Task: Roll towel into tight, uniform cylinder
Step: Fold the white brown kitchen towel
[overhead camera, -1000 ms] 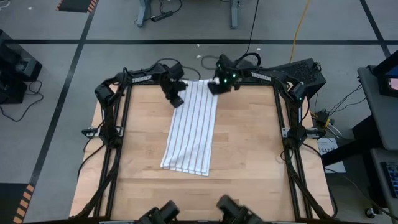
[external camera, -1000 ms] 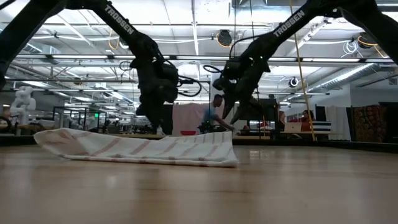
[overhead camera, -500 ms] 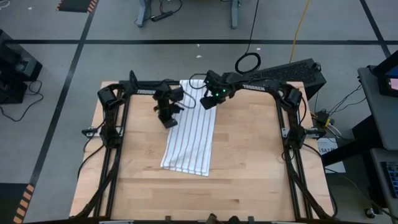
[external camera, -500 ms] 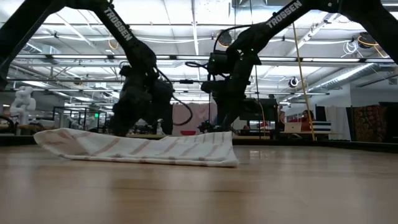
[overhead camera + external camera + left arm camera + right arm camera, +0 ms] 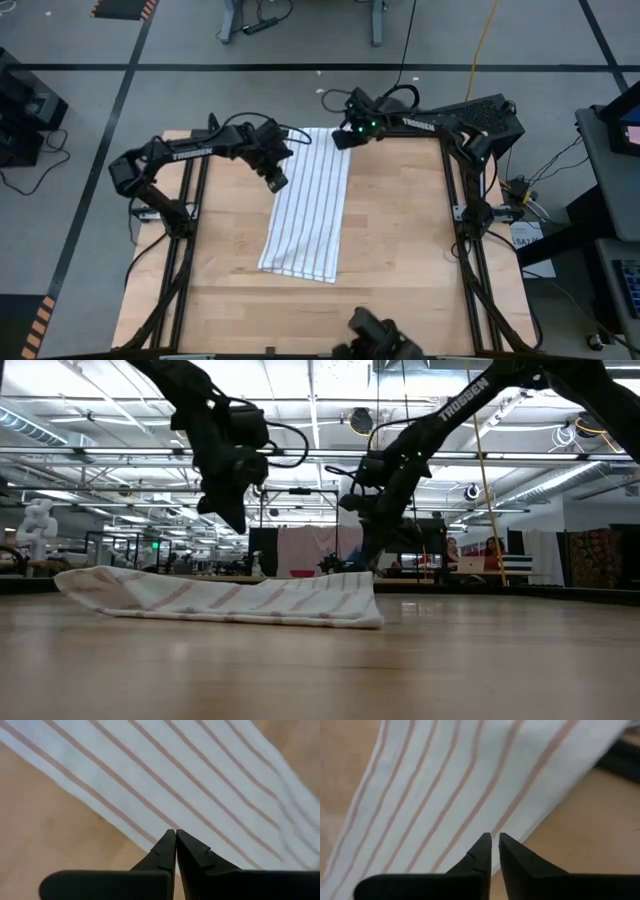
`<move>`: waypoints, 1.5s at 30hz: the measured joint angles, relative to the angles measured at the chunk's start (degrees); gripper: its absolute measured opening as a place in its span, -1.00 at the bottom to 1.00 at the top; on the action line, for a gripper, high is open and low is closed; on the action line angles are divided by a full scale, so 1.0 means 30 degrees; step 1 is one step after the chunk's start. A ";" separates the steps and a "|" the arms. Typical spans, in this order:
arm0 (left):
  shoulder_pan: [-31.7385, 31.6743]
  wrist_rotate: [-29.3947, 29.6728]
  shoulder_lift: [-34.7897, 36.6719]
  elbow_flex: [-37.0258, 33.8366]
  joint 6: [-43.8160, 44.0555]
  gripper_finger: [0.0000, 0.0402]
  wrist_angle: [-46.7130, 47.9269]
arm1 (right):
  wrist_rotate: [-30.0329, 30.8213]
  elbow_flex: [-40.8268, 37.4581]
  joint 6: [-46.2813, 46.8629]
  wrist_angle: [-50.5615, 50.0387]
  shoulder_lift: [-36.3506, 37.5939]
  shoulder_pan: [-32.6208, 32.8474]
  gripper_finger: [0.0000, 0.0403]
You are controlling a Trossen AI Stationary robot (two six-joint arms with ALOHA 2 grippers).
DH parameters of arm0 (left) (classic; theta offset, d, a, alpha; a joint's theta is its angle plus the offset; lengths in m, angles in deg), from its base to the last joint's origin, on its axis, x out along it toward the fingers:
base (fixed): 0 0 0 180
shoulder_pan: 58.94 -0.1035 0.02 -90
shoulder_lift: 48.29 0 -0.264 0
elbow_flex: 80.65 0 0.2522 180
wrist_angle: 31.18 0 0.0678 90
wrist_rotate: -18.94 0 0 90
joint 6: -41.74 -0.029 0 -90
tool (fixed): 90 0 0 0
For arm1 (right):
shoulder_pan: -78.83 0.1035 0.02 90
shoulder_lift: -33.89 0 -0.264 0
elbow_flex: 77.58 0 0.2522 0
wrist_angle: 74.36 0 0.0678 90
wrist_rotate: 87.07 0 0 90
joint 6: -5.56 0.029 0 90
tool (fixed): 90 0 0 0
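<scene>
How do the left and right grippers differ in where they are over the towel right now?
The left gripper is above the towel's left long edge, partway down; the right gripper is at its far right corner. In the low view the left gripper hangs well clear of the cloth, while the right sits lower, close to it. Both are shut and empty.

I see a white towel (image 5: 308,207) with thin dark pinstripes on the pale wooden bench (image 5: 400,260); both arms are black.
</scene>
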 joint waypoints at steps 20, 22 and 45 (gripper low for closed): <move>0.0880 -0.0822 -0.1330 -0.4607 0.1730 -0.92 -0.4706 | -0.2890 0.2826 0.4645 0.1522 -0.2024 -0.3687 -1.00; 0.1052 -0.0823 -0.1326 -0.5067 0.2237 -0.92 -0.4941 | -0.2895 0.2823 0.4485 0.1603 -0.2484 -0.3492 -1.00; 0.3358 -0.3296 -0.1333 -0.5814 0.7345 -0.92 -0.8864 | -0.2900 0.2812 0.2166 0.0703 -0.1977 -0.4038 -1.00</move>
